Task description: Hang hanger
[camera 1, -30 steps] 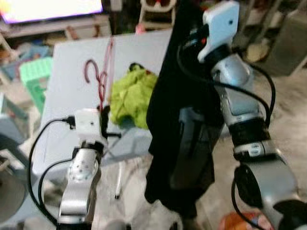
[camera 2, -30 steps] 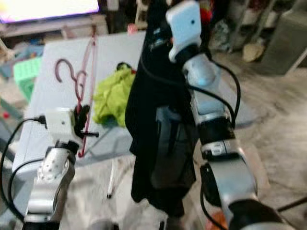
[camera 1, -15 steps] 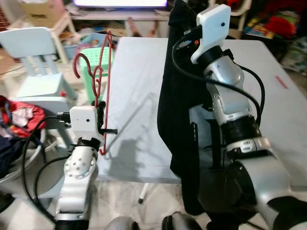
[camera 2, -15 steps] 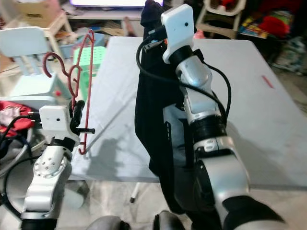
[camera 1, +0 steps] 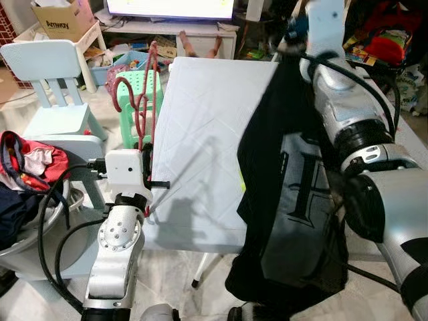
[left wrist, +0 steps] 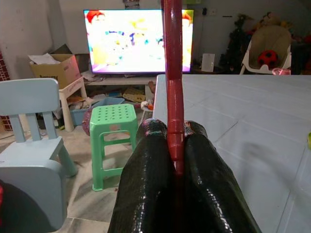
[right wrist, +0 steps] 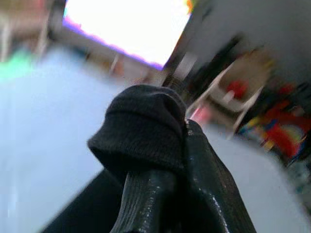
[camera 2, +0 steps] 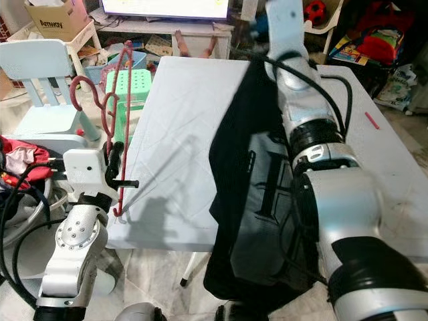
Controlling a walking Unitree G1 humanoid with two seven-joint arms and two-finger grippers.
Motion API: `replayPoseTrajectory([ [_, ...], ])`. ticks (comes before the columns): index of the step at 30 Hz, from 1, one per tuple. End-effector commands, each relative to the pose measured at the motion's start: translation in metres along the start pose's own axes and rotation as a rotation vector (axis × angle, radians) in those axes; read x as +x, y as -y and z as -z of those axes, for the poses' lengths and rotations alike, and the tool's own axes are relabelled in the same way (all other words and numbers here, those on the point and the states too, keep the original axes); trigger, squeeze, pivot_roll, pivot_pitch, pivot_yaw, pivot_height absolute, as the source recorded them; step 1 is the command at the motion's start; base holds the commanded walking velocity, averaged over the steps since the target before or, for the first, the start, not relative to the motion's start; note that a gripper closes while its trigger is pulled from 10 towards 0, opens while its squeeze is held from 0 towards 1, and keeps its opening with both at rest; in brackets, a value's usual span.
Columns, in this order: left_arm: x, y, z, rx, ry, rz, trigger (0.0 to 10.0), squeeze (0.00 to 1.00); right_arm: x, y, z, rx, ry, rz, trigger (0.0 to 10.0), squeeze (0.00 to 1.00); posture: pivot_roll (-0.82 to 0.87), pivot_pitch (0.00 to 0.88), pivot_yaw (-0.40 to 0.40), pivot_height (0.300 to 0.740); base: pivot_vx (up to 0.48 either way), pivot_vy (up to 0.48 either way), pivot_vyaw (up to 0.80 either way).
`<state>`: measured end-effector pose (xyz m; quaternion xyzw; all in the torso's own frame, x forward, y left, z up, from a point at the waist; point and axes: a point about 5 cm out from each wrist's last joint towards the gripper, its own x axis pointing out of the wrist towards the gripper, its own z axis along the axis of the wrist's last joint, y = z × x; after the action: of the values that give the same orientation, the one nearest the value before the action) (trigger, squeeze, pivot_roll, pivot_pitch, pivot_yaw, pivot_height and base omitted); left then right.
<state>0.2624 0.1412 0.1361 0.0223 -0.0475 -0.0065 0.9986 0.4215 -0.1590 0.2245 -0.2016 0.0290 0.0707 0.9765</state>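
My left gripper (left wrist: 175,160) stays clamped on the red wire hanger (camera 1: 142,114), upright at nine o'clock; my right gripper (right wrist: 181,145) pinches the black fabric garment (camera 1: 287,200), now swung rightward over the white table (camera 1: 200,134)

A white table (camera 1: 200,140) stands ahead on a pale tiled floor (left wrist: 92,204). To its left are a green stool (left wrist: 112,127) and a light blue chair (camera 1: 55,67). Far off, a lit TV (left wrist: 131,41) sits above a low shelf, with a cardboard box (camera 2: 52,21) at far left.

uneven indoor lamp light, glaring screen (left wrist: 138,39), blurred right wrist view
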Motion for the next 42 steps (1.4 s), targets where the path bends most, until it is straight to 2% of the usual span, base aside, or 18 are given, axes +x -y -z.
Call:
replayPoseTrajectory([
  [1, -0.005, 0.002, 0.021, 0.007, -0.110, 0.014, 10.0, 0.00, -0.001, -0.010, 0.014, -0.034, -0.057, -0.074, 10.0, 0.00, 0.06, 0.006, -0.052, 0.740, 0.000, 0.000, 0.00],
  [2, -0.005, 0.002, 0.021, 0.007, -0.110, 0.014, 10.0, 0.00, -0.001, -0.010, 0.014, -0.034, -0.057, -0.074, 10.0, 0.00, 0.06, 0.006, -0.052, 0.740, 0.000, 0.000, 0.00],
  [3, -0.004, 0.002, 0.020, 0.006, -0.109, 0.016, 10.0, 0.00, -0.002, -0.014, 0.019, -0.080, -0.066, -0.109, 10.0, 0.00, 0.06, 0.007, -0.049, 0.740, 0.000, 0.000, 0.00],
  [4, -0.004, 0.003, 0.020, 0.012, -0.107, 0.026, 10.0, 0.00, -0.005, -0.027, 0.031, -0.149, -0.079, -0.215, 10.0, 0.00, 0.05, 0.006, -0.046, 0.740, 0.000, 0.000, 0.00],
  [7, -0.004, 0.004, 0.021, 0.019, -0.109, 0.033, 10.0, 0.00, -0.009, -0.036, 0.042, -0.221, -0.083, -0.300, 10.0, 0.00, 0.05, 0.006, -0.044, 0.740, 0.000, 0.000, 0.00],
  [10, -0.003, 0.004, 0.021, 0.017, -0.110, 0.038, 10.0, 0.00, -0.012, -0.044, 0.050, -0.256, -0.090, -0.380, 10.0, 0.00, 0.05, 0.006, -0.043, 0.740, 0.000, 0.000, 0.00],
  [11, -0.003, 0.005, 0.020, 0.015, -0.110, 0.041, 10.0, 0.00, -0.016, -0.050, 0.055, -0.290, -0.095, -0.466, 10.0, 0.00, 0.05, 0.008, -0.043, 0.740, 0.000, 0.000, 0.00],
  [13, -0.003, 0.005, 0.020, 0.013, -0.110, 0.043, 10.0, 0.00, -0.019, -0.052, 0.059, -0.283, -0.106, -0.521, 10.0, 0.00, 0.05, 0.008, -0.043, 0.740, 0.000, 0.000, 0.00],
  [14, -0.004, 0.005, 0.020, 0.011, -0.112, 0.045, 10.0, 0.00, -0.019, -0.050, 0.059, -0.261, -0.103, -0.524, 10.0, 0.84, 0.05, 0.010, -0.043, 0.740, 0.000, 0.000, 0.00],
  [15, -0.004, 0.005, 0.020, 0.010, -0.113, 0.046, 10.0, 0.00, -0.019, -0.048, 0.058, -0.263, -0.096, -0.515, 10.0, 0.84, 0.05, 0.010, -0.043, 0.740, 0.000, 0.000, 0.00],
  [16, -0.005, 0.005, 0.022, 0.010, -0.117, 0.049, 10.0, 0.00, -0.020, -0.047, 0.052, -0.310, -0.025, -0.527, 10.0, 1.00, 0.05, 0.010, -0.043, 0.740, 0.000, 0.000, 0.00],
  [17, -0.006, 0.005, 0.022, 0.009, -0.121, 0.051, 10.0, 0.00, -0.021, -0.047, 0.049, -0.337, 0.005, -0.538, 10.0, 1.00, 0.05, 0.010, -0.043, 0.740, 0.000, 0.000, 0.00],
  [19, -0.007, 0.006, 0.022, 0.004, -0.126, 0.059, 10.0, 0.00, -0.031, -0.053, 0.037, -0.403, 0.156, -0.691, 10.0, 1.00, 0.05, 0.013, -0.035, 0.740, 0.000, 0.000, 0.00],
  [22, -0.007, 0.007, 0.021, -0.003, -0.124, 0.070, 10.0, 0.00, -0.039, -0.056, 0.030, -0.450, 0.246, -0.773, 10.0, 1.00, 0.05, 0.014, -0.033, 0.740, 0.000, 0.000, 0.00],
  [25, -0.007, 0.010, 0.021, -0.005, -0.128, 0.086, 10.0, 0.00, -0.039, -0.043, 0.021, -0.564, 0.304, -0.665, 10.0, 1.00, 0.04, 0.018, -0.027, 0.740, 0.000, 0.000, 0.00],
  [27, -0.007, 0.010, 0.022, -0.005, -0.131, 0.089, 10.0, 0.00, -0.038, -0.036, 0.017, -0.546, 0.317, -0.613, 10.0, 1.00, 0.04, 0.018, -0.027, 0.740, 0.000, 0.000, 0.00],
  [33, -0.007, 0.011, 0.023, -0.007, -0.138, 0.104, 10.0, 0.00, -0.038, -0.014, 0.023, -0.532, 0.240, -0.550, 10.0, 1.00, 0.03, 0.024, -0.022, 0.740, 0.000, 0.000, 0.00],
  [42, -0.010, 0.014, 0.026, -0.021, -0.160, 0.128, 10.0, 0.00, -0.060, 0.004, 0.041, -0.617, 0.109, -0.743, 10.0, 1.00, 0.03, 0.026, -0.022, 0.740, 0.000, 0.000, 0.00],
])
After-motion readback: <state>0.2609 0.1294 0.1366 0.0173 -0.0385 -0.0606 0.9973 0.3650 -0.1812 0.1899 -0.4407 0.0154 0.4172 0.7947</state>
